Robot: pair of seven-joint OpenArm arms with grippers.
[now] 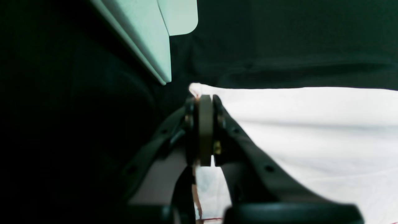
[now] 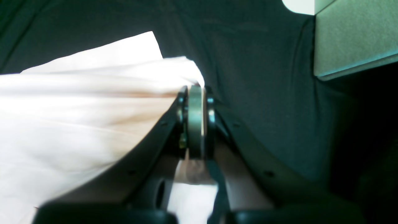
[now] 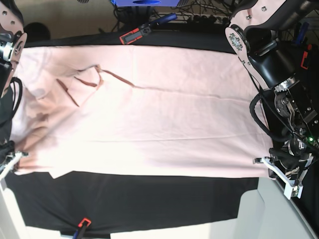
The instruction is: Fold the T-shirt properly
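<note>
Left wrist view first: left gripper (image 1: 203, 130) sits center frame, jaws pressed together right on the corner of the T-shirt (image 1: 311, 130), which fills the right half and looks washed-out white here. Black table cloth (image 1: 279, 46) takes up the top, with a pale panel (image 1: 146, 34) poking in at upper left.

Right wrist view is pretty much the mirror: right gripper (image 2: 196, 124) in the middle, jaws clamped on a bunched corner of the T-shirt (image 2: 77, 124), fabric spreading out to the left. Table cloth (image 2: 264, 77) is behind it, pale panel (image 2: 351, 37) at upper right.

Base view: T-shirt (image 3: 164, 124) lies spread wide across the table cloth (image 3: 149, 204), plain pink side up, some creases at upper left. Left gripper (image 3: 266, 162) is at the lower-right corner of the shirt, right gripper (image 3: 15, 158) at the lower-left corner.
</note>
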